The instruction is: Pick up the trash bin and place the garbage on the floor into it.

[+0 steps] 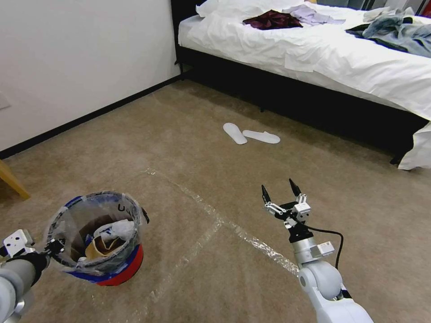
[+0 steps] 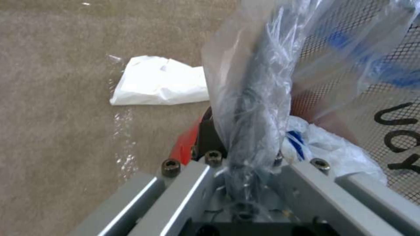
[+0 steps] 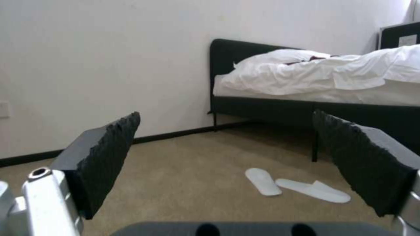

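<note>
The trash bin (image 1: 112, 269), red with a blue band and a clear bag over its rim, sits tilted at the lower left of the head view. My left gripper (image 1: 54, 246) is shut on its near rim; the left wrist view shows the rim and bag (image 2: 249, 98) pinched in the jaws. Inside lie a torn brown paper bag (image 1: 104, 246) and a white and blue scrap (image 2: 326, 144). A crumpled white tissue (image 2: 159, 82), part of the garbage, lies on the floor (image 1: 193, 179) beside the bin. My right gripper (image 1: 281, 190) hangs open and empty over the carpet at centre right.
Two white slippers (image 1: 251, 134) lie on the carpet before the dark-framed bed (image 1: 314, 103) at the back right. A white wall (image 1: 81, 58) runs along the left, with a wooden leg (image 1: 11, 179) at its foot. Clear tape lines (image 1: 224, 224) cross the carpet.
</note>
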Controlling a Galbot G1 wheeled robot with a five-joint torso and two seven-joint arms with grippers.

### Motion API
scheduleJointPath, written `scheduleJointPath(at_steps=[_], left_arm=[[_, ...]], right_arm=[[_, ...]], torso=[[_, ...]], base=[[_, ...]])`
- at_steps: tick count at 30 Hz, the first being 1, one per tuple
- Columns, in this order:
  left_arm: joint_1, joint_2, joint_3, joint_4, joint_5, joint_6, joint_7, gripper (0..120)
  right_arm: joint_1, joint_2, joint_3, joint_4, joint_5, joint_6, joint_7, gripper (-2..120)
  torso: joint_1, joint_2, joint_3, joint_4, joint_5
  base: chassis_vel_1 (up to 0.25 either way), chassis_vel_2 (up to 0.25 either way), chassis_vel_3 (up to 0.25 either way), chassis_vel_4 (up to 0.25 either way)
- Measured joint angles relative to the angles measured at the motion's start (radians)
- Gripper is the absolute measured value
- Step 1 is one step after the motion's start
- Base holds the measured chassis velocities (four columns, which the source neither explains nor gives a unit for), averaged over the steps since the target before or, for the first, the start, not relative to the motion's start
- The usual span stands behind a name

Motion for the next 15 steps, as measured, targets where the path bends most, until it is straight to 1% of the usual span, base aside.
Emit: scheduleJointPath(at_steps=[15], left_arm=[[0.004, -0.004, -0.006, -0.006, -0.001, 0.001, -0.001, 0]], right_arm=[[0.0, -0.007, 0.0, -0.004, 0.003, 0.005, -0.01, 100]], torso=[[0.0, 0.0, 0.0, -0.0001, 0.0001]], base=[[-0.081, 0.091, 0.081, -0.095]])
